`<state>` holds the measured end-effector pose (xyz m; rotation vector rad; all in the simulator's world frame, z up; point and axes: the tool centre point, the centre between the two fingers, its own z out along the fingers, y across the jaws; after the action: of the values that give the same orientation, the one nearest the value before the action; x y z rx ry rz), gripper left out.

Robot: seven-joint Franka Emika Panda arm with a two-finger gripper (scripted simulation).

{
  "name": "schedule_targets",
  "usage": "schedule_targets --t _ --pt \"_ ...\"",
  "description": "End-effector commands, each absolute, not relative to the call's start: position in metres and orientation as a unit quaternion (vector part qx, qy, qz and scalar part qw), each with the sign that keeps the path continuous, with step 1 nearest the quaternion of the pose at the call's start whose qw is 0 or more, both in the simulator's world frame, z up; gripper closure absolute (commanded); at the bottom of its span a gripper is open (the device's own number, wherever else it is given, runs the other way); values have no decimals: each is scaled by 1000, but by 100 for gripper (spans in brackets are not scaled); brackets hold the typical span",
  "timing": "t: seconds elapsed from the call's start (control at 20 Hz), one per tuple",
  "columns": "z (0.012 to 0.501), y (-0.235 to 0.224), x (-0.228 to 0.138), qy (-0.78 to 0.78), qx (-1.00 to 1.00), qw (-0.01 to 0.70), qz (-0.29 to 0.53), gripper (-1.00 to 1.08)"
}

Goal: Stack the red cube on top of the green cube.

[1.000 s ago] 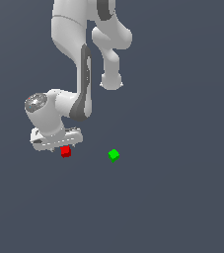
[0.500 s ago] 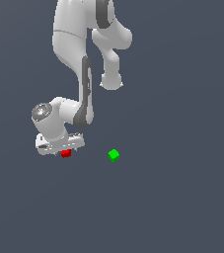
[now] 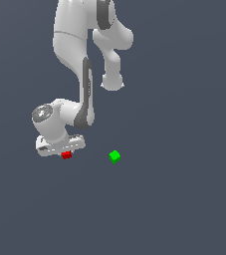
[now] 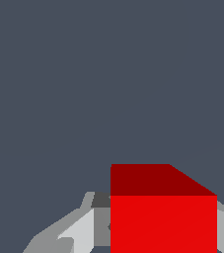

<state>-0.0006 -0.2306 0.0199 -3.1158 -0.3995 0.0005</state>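
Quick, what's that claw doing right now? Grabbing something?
Gripper: closed on the red cube, which sits between its fingers.

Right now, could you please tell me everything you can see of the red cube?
The red cube is a tiny, plain, solid block, bright red with a darker shaded side face in the wrist view. It looks smooth and unmarked. It sits directly under the hand, between its grey fingers, and fills the lower part of the wrist view. In the exterior view it lies well to the left of the green cube, apart from it.
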Motion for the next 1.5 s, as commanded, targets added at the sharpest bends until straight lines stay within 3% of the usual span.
schedule_targets --t 0.0,0.45,1.1,1.45 --pt "20 -231 -1 -127 -992 0 0 108" --pt "35 -231 -1 -127 -992 0 0 108" --pt "112 -230 -2 -127 -992 0 0 108" --pt "118 -230 -1 -127 -992 0 0 108"
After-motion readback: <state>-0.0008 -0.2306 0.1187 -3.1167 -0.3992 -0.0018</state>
